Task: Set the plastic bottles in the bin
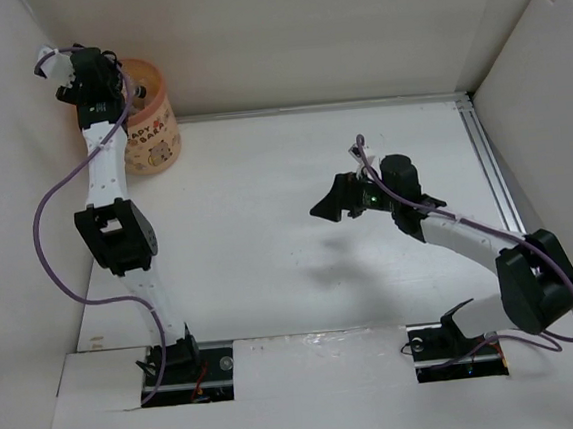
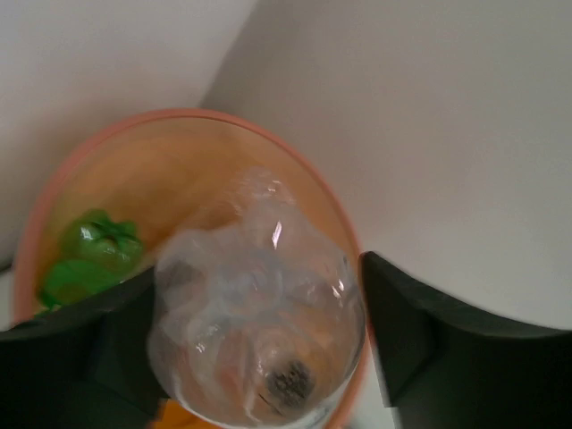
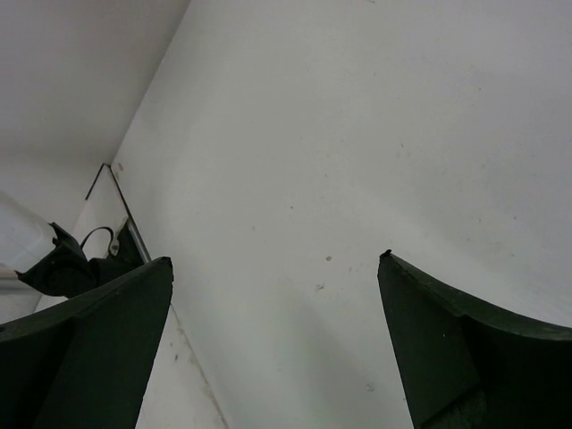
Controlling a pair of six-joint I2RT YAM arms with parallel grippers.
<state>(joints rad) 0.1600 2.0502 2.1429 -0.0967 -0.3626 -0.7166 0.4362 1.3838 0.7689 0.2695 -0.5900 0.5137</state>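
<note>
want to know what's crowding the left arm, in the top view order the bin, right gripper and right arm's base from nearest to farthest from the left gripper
1. bin: far left corner, directly under the left gripper, which is releasing a clear bottle into it.
2. right gripper: mid-table, off to the right.
3. right arm's base: near edge, right side.

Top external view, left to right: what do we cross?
Order: left gripper, which the left wrist view shows releasing a clear bottle → bin → right gripper, open → metal rail.
</note>
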